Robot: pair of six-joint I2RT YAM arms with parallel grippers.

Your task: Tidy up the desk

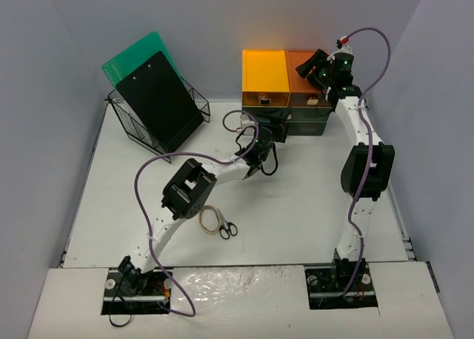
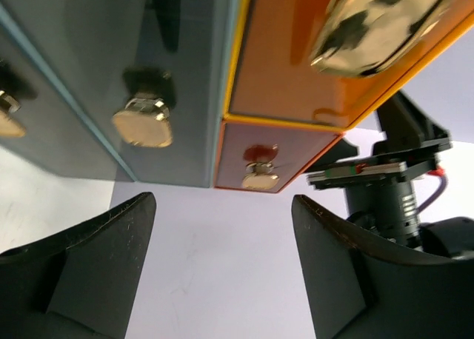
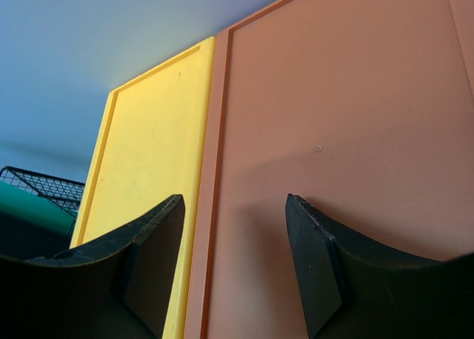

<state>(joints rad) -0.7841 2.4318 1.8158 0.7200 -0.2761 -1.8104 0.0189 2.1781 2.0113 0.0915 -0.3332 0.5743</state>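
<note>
Here, your left gripper (image 2: 222,203) sits well above the desk (image 1: 311,206), which spreads beneath both arms. Its jaws are wide apart and empty, facing the drawer unit (image 1: 285,95). Your right gripper (image 3: 233,200) hovers over that unit's orange top (jaws parted, nothing held). Scissors (image 1: 228,229) lie beside the left arm.

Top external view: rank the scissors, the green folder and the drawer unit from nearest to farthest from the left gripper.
1. The drawer unit, just beyond the left gripper, toward the back.
2. The scissors, lying on the desk, back toward the arm bases.
3. The green folder, standing at the back left corner.
</note>
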